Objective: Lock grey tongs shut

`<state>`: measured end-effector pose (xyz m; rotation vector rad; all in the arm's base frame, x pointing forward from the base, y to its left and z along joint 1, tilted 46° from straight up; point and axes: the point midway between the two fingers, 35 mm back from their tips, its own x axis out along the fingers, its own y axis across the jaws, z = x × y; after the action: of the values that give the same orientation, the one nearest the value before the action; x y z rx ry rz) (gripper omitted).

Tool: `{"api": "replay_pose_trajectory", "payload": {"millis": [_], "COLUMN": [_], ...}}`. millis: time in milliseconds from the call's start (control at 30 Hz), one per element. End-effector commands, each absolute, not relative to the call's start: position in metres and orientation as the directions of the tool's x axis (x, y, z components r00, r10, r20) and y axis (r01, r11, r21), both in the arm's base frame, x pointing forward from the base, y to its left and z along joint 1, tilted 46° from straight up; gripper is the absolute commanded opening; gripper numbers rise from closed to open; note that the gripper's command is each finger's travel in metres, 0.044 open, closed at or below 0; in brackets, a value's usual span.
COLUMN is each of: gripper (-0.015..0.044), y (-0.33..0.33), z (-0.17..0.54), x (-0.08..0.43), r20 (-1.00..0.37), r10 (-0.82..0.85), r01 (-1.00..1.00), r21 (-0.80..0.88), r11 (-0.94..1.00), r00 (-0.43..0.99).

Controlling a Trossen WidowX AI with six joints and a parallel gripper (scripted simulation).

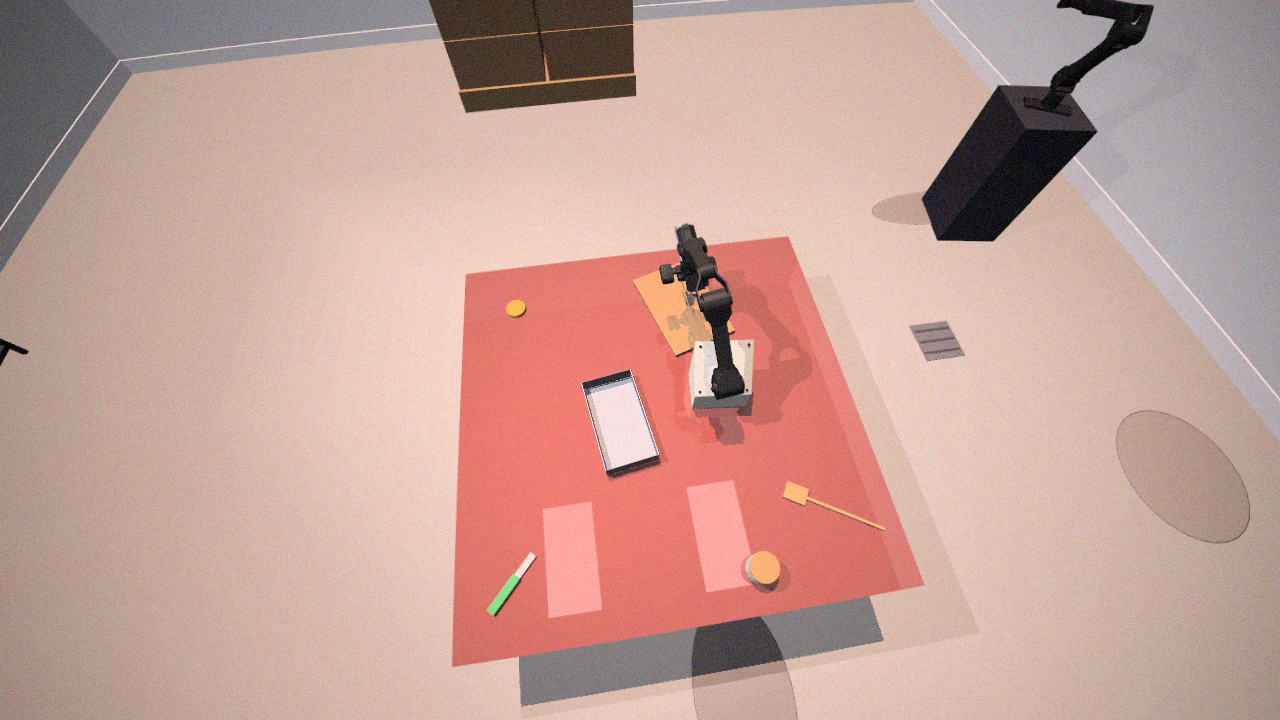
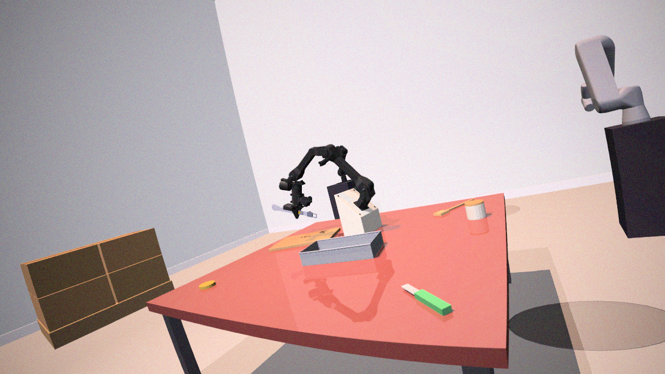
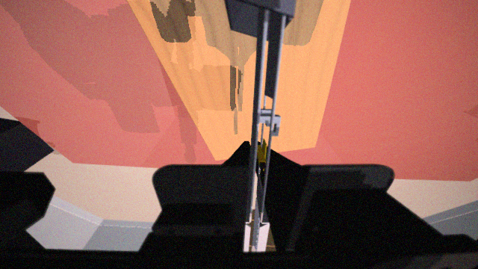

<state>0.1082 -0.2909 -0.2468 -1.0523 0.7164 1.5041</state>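
Note:
The grey tongs are held in the air, squeezed narrow, with their arms close together and almost parallel. They lie roughly level, slightly tilted in the exterior view. My gripper is shut on them, pointing down, high above the wooden board. Whether the lock inside the hinge is engaged cannot be seen. The roasting tin stands on the table with nothing in it.
The pale arm base stands beside the board. A yellow disc, a green-handled knife, a wooden spatula and a jar with an orange lid are on the red table.

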Motion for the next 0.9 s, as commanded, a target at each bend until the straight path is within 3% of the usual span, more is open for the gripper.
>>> {"api": "replay_pose_trajectory", "payload": {"millis": [0,867], "gripper": [-0.015,-0.015], "y": [-0.295,-0.288], "z": [-0.249,-0.257], "x": [0.109,0.109], "r20": [-0.929,-0.996], "r10": [0.371,0.002], "r01": [-0.975,-0.977], "r21": [-0.094,-0.083], "r11": [-0.202,-0.196], "r00": [0.012,0.084]}}
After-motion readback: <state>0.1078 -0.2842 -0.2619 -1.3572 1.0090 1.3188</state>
